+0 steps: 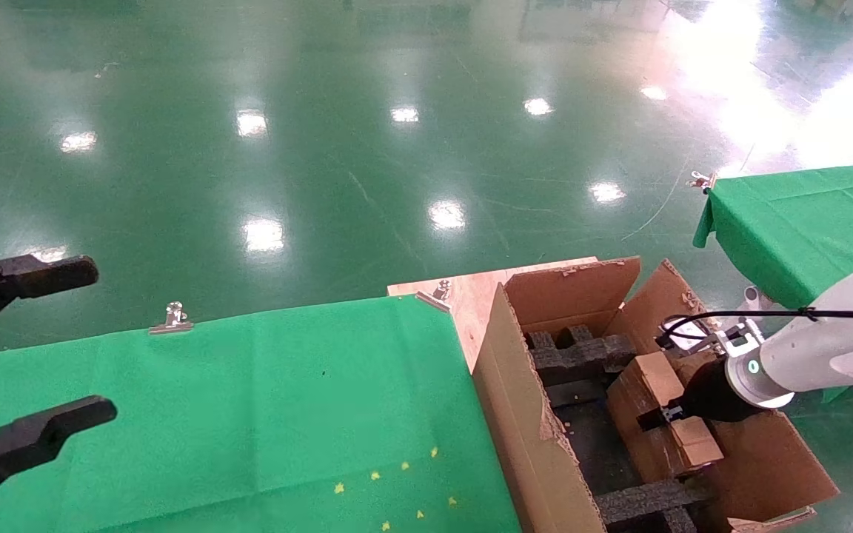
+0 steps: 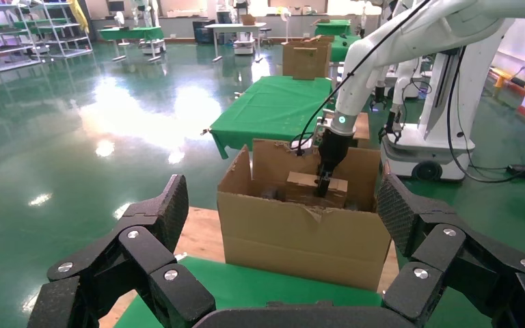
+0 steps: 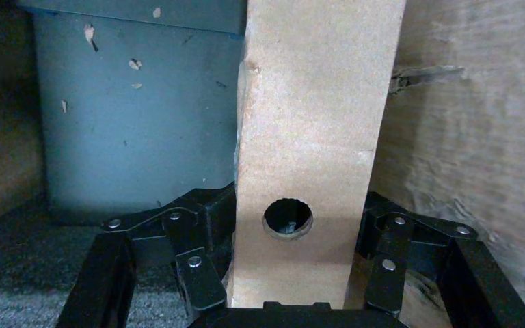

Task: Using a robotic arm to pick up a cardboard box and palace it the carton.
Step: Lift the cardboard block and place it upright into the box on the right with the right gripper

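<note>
The right robotic arm (image 1: 819, 348) reaches down into the carton (image 1: 515, 414), a large brown carton with torn flaps and black foam blocks (image 1: 582, 355) inside. Its gripper (image 1: 667, 416) is shut on the cardboard box (image 1: 652, 374), which stands on edge low inside the carton, near the right wall. In the right wrist view the fingers (image 3: 202, 219) press both sides of the box (image 3: 314, 123), whose narrow face has a round hole (image 3: 288, 219). The left wrist view shows the carton (image 2: 301, 239), the box (image 2: 304, 188) and the right gripper (image 2: 325, 183) from afar. My left gripper (image 1: 101, 342) is open and empty at the far left.
A green-clothed table (image 1: 212, 414) with a metal clip (image 1: 172, 318) lies left of the carton, and a wooden board (image 1: 463, 296) is beside it. Another green table (image 1: 804, 222) stands at the right. The carton's inner wall (image 3: 465, 137) is close beside the box.
</note>
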`<action>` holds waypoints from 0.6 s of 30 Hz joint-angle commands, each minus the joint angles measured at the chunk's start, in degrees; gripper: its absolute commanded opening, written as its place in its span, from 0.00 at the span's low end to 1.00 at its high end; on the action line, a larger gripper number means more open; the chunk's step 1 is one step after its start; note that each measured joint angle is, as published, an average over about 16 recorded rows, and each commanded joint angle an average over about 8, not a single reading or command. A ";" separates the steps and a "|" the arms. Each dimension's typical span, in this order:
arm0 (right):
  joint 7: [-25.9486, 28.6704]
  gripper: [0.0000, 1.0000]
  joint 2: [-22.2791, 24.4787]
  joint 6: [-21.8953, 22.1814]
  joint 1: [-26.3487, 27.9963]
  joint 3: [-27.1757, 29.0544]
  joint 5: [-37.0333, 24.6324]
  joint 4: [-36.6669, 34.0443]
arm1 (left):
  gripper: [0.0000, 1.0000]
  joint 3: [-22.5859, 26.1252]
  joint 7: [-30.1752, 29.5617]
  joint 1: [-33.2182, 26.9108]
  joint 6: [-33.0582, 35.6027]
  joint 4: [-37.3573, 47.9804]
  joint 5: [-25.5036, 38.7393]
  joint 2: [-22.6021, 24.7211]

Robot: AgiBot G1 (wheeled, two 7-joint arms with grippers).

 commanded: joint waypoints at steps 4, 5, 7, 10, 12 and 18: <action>-1.69 0.30 -1.18 -0.08 -1.71 0.81 1.22 -2.67 | 1.00 0.00 0.00 0.00 0.00 0.00 0.00 0.00; -1.94 0.42 -1.35 -0.12 -1.92 0.93 1.39 -3.00 | 1.00 0.00 0.00 0.00 0.00 0.00 0.00 0.00; -2.32 0.67 -1.61 -0.19 -2.23 1.12 1.65 -3.48 | 1.00 0.00 0.00 0.01 -0.01 0.01 0.00 -0.01; -2.57 1.00 -1.83 -0.27 -2.51 1.30 1.91 -3.85 | 1.00 0.00 0.00 0.01 -0.01 0.01 0.00 -0.01; -2.55 1.00 -1.83 -0.29 -2.51 1.31 1.93 -3.84 | 1.00 0.00 0.00 0.01 -0.01 0.02 0.00 -0.01; -2.38 1.00 -1.66 -0.26 -2.32 1.19 1.80 -3.55 | 1.00 0.00 0.00 0.01 -0.01 0.01 0.00 -0.01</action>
